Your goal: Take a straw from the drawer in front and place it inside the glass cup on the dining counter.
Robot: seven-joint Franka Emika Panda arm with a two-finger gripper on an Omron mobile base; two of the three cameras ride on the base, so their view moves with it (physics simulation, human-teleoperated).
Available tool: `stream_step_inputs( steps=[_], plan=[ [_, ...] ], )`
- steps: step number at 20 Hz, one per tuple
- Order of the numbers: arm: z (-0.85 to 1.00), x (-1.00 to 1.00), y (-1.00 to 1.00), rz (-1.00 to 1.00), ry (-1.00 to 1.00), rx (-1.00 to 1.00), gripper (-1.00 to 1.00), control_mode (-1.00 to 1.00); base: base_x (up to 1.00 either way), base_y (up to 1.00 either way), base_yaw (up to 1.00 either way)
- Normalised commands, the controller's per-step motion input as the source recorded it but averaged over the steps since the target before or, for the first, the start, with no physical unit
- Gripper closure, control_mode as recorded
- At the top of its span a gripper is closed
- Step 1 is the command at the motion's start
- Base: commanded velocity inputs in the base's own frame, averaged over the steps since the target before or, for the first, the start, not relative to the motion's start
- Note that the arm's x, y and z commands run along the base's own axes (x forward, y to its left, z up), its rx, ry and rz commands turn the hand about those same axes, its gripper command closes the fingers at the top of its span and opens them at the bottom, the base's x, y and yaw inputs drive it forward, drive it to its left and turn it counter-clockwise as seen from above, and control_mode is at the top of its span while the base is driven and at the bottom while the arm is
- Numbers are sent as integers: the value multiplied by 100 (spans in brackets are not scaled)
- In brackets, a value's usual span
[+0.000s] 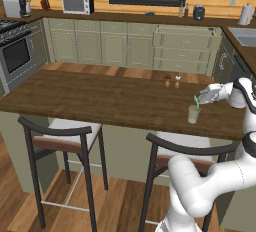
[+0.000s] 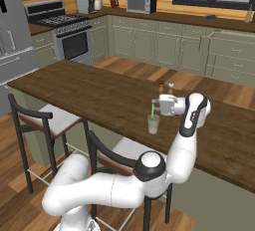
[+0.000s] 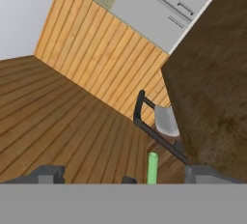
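The small clear glass cup [image 1: 194, 114] [image 2: 153, 124] stands on the dark-brown dining counter [image 1: 100, 98] [image 2: 89, 93] near its front edge. The thin green straw [image 1: 196, 102] [image 2: 152, 109] stands in the cup, leaning slightly, with its top above the rim. My gripper [image 1: 201, 98] [image 2: 156, 104] hovers level with the straw's top. It is open. In the hand view the straw's tip [image 3: 152, 167] rises between the widely spread fingertips [image 3: 48, 174], touching neither. The drawer is out of the hand view.
Two small brown shakers [image 1: 172, 81] [image 2: 166, 86] stand on the counter behind the cup. Two black-framed stools [image 1: 62, 133] [image 2: 47, 120] sit under the counter's front edge. Stove [image 2: 69, 36] and cabinets line the far wall.
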Motion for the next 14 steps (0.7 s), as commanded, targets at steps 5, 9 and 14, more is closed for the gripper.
stream_step_inputs(
  steps=[5,9,14],
  plan=[
    [4,21,0,-7,0,0,-100,-100,0,0,0],
    [0,27,0,-9,0,0,-100,-100,0,0,0],
    [11,21,1,-8,0,0,-100,-100,0,0,0]
  ],
)
